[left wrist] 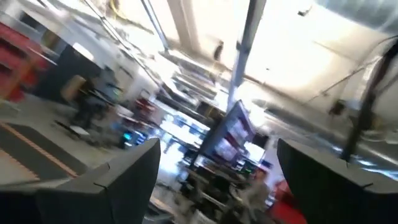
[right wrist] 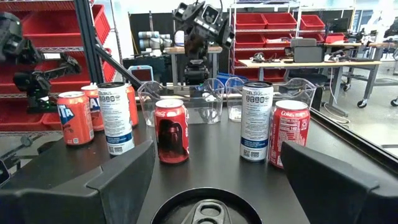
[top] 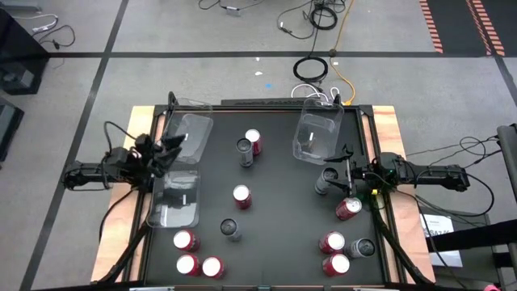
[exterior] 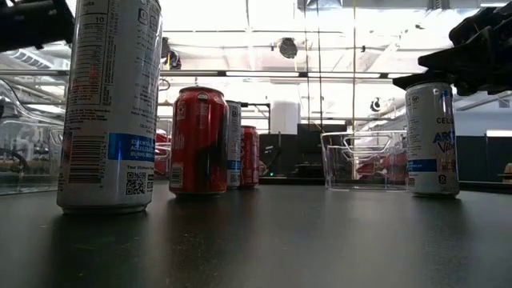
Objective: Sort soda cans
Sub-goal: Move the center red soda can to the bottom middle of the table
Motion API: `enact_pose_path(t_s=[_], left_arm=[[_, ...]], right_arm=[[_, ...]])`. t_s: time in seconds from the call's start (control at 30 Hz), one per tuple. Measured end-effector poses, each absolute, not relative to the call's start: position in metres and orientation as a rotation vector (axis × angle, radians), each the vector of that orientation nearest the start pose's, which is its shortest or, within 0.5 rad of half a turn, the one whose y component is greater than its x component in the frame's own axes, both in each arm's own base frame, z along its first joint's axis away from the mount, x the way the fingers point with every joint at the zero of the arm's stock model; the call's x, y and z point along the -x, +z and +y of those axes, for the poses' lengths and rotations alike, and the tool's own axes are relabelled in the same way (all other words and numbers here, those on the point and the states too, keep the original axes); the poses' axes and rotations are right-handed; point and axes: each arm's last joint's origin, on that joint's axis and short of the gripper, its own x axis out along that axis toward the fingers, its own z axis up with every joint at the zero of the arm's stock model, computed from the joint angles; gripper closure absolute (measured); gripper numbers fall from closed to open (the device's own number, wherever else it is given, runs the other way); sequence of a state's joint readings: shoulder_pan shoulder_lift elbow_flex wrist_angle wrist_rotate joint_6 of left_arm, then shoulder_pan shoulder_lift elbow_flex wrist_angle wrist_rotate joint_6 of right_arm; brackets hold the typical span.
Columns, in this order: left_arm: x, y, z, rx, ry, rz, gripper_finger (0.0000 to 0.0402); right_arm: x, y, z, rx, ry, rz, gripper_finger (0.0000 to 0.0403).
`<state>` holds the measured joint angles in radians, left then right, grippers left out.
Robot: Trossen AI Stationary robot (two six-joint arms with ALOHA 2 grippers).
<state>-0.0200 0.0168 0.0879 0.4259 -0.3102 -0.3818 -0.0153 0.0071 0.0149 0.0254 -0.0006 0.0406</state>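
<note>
A dark-topped soda can [right wrist: 200, 211] stands between the right tool's [right wrist: 214, 177] spread fingers.

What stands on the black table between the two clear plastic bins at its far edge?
In the high view, a red can and a dark grey can, side by side, stand between the left bin and right bin.

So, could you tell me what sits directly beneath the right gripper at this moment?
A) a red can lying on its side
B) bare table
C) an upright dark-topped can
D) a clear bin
C: the right wrist view shows a dark can top centred below the open right gripper, and from above that gripper hangs over a dark can.
</note>
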Motion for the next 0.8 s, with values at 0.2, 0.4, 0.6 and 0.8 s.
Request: enact_pose_path(t_s=[0.2,0.4,0.6,0.8], left_arm=[[-0.083,0.264,0.008,0.411,0.250,-0.436,0.0071],[-0.109,0.302,0.007,0.268,0.289,-0.199,0.0071],[-0.159,0.324,0.002,0.217,0.187,0.065,0.0071],[-0.208,0.331,-0.002,0.215,0.081,0.291,0.0071]], right_arm=[[-0.097,0.170,-0.001,-0.040,-0.014,-0.033,0.0064],[-0.097,0.170,-0.001,-0.040,-0.014,-0.033,0.0064],[-0.097,0.170,-0.001,-0.041,-0.014,-0.033,0.0064],[-0.097,0.170,-0.001,-0.041,-0.014,-0.033,0.0064]])
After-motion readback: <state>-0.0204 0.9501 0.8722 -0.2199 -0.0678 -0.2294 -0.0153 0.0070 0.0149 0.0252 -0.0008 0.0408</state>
